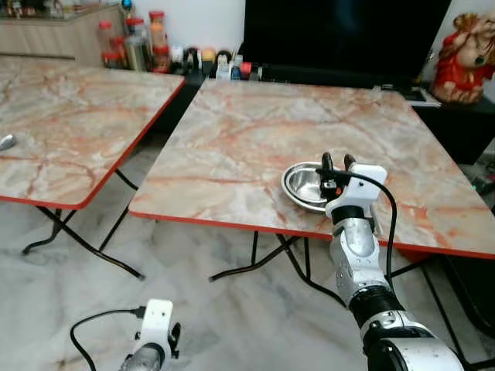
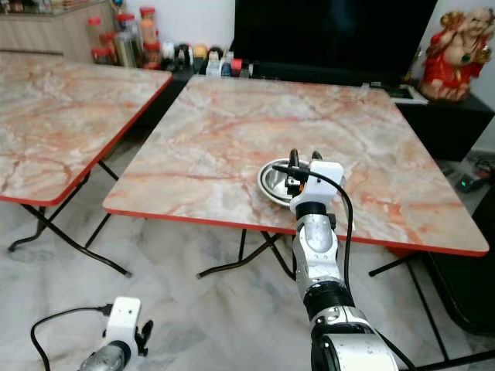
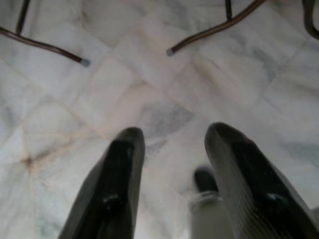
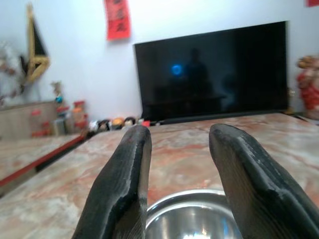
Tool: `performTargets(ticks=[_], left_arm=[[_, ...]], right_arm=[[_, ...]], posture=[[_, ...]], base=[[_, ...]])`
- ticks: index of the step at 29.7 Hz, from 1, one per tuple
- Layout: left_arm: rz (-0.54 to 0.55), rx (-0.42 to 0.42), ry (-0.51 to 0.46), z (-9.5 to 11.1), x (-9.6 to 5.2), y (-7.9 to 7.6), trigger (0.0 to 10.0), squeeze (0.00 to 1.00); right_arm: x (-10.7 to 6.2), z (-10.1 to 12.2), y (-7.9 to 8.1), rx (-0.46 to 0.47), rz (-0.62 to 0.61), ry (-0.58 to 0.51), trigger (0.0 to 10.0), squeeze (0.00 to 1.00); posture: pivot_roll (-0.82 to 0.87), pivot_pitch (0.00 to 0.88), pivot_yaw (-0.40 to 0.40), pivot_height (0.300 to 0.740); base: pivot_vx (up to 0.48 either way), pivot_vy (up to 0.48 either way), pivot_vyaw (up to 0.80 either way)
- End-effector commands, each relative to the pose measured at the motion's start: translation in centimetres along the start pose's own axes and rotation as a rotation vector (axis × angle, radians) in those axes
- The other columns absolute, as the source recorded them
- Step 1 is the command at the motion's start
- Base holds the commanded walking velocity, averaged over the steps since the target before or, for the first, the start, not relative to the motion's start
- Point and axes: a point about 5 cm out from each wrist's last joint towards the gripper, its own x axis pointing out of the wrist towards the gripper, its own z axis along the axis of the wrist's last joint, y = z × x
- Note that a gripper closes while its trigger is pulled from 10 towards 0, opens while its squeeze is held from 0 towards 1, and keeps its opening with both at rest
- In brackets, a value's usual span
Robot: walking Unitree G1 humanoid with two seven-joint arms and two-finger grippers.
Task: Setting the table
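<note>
Two marble-patterned folding tables with red edges stand side by side on a pale marble floor [image 1: 232, 317] — the nearer table [image 1: 255, 131] ahead and the second table [image 1: 69, 116] off to the robot's left. Behind them a large dark television [image 1: 340, 35] sits against the white wall, with a row of jars and bottles [image 1: 147, 42] to its left and a red and gold figurine [image 1: 464, 58] to its right.

A steel bowl [image 1: 303, 185] rests upright on the nearer table, close to its front edge. The right gripper [image 1: 337, 161] hovers over the bowl's near rim, its two black fingers [image 4: 124, 184] spread apart with nothing between them — the bowl lies just below and beyond the tips, and I cannot tell if they touch it.

The left gripper [image 3: 174, 174] hangs low over the floor, its fingers likewise parted and empty.
</note>
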Motion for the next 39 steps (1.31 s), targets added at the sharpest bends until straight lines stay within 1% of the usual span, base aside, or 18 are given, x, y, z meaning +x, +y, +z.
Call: performTargets(ticks=[1, 6, 7, 9, 13, 17, 22, 23, 24, 25, 27, 28, 29, 32, 33, 35, 36, 39], left_arm=[[0.031, 0.001, 0.001, -0.1, -0.1, 1.1, 10.0, 0.0], [0.035, -0.003, 0.0, -0.1, -0.1, 1.1, 10.0, 0.0], [0.036, -0.005, 0.0, 0.0, -0.1, 1.1, 10.0, 0.0], [0.036, -0.006, 0.001, -0.1, -0.1, 1.1, 10.0, 0.0], [0.036, -0.007, 0.001, -0.1, -0.1, 1.1, 10.0, 0.0], [0.036, -0.004, 0.001, -0.1, -0.1, 1.2, 10.0, 0.0], [0.035, -0.003, 0.004, -0.1, -0.1, 1.2, 10.0, 0.0], [0.034, -0.003, 0.005, -0.1, -0.1, 1.1, 10.0, 0.0], [0.033, -0.003, 0.005, -0.1, -0.1, 1.1, 10.0, 0.0], [0.032, -0.003, 0.005, -0.2, -0.1, 1.1, 10.0, 0.0], [0.032, -0.002, 0.006, -0.2, -0.1, 1.1, 10.0, 0.0], [0.032, -0.002, 0.006, -0.2, -0.1, 1.1, 10.0, 0.0], [0.032, -0.001, 0.007, -0.2, -0.1, 1.1, 10.0, 0.0], [0.032, 0.001, 0.009, -0.2, -0.1, 1.1, 10.0, 0.0], [0.032, 0.002, 0.01, -0.2, -0.1, 1.1, 10.0, 0.0], [0.032, 0.002, 0.011, -0.2, -0.1, 1.1, 10.0, 0.0], [0.032, 0.009, 0.015, -0.3, -0.1, 1.1, 10.0, 0.0], [0.036, 0.042, 0.033, -0.5, -0.2, 1.1, 10.0, 0.0]], right_arm=[[-0.2, -0.3, 0.4, 0.007, 0.007, 0.017, 10.0, 0.0], [-0.2, -0.5, 0.7, 0.005, 0.016, 0.031, 10.0, 0.0], [-0.4, -1.0, 0.9, -0.003, 0.035, 0.066, 10.0, 0.0], [-0.7, -1.6, 0.8, -0.006, 0.042, 0.09, 10.0, 0.0], [-1.8, -2.6, -0.3, -0.021, -0.001, 0.119, 10.0, 0.0], [-2.3, -2.7, -1.0, -0.026, -0.028, 0.112, 10.0, 0.0], [-3.2, -3.7, -1.3, -0.038, -0.024, 0.153, 10.0, 0.0], [-4.0, -4.8, -1.6, -0.061, -0.023, 0.213, 10.0, 0.0], [-4.3, -5.2, -1.7, -0.071, -0.025, 0.235, 10.0, 0.0], [-5.1, -6.2, -2.0, -0.078, -0.028, 0.292, 10.0, 0.0], [-6.1, -7.3, -2.4, -0.082, -0.032, 0.352, 10.0, 0.0], [-6.9, -8.1, -2.7, -0.08, -0.039, 0.406, 10.0, 0.0], [-8.5, -9.6, -3.4, -0.082, -0.064, 0.512, 10.0, 0.0], [-11.4, -11.7, -4.5, -0.075, -0.104, 0.67, 10.0, 0.0], [-12.7, -12.5, -5.0, -0.075, -0.122, 0.734, 10.0, 0.0], [-13.9, -13.1, -5.4, -0.078, -0.137, 0.792, 10.0, 0.0], [-15.6, -13.9, -5.7, -0.072, -0.141, 0.868, 10.0, 0.0], [-17.6, -14.8, -5.8, -0.06, -0.142, 0.964, 10.0, 0.0]], posture=[[0.0, 0.0, 0.003, 0.705], [0.01, 0.0, 0.0, 0.705], [0.01, 0.0, 0.0, 0.705], [0.01, 0.0, 0.0, 0.705], [0.0, 0.0, 0.0, 0.705], [0.0, 0.0, 0.004, 0.705], [-0.01, 0.0, 0.005, 0.705], [-0.01, 0.0, 0.004, 0.705], [-0.01, 0.0, 0.004, 0.705], [-0.01, 0.0, 0.004, 0.705], [-0.01, 0.0, 0.004, 0.705], [-0.01, 0.003, 0.005, 0.705], [-0.01, 0.004, 0.005, 0.705], [-0.01, 0.005, 0.005, 0.705], [0.0, 0.006, 0.008, 0.705], [0.0, 0.007, 0.007, 0.705], [0.0, 0.006, 0.007, 0.705], [0.0, 0.006, 0.009, 0.705]], base=[[0.0, 0.379, 0.0], [0.0, 0.381, 0.0], [0.0, 0.379, 0.0], [0.0, 0.379, 0.0], [0.0, 0.381, 0.0], [0.0, 0.38, 0.0], [0.0, 0.38, 0.0], [0.0, 0.382, 0.0], [0.0, 0.382, 0.0], [0.0, 0.379, 0.0], [0.0, 0.379, 0.0], [0.0, 0.379, 0.0], [0.0, 0.375, 0.0], [0.0, 0.357, 0.0], [0.0, 0.341, 0.0], [0.0, 0.341, 0.0], [0.0, 0.337, 0.0], [0.0, 0.0, 0.0]])
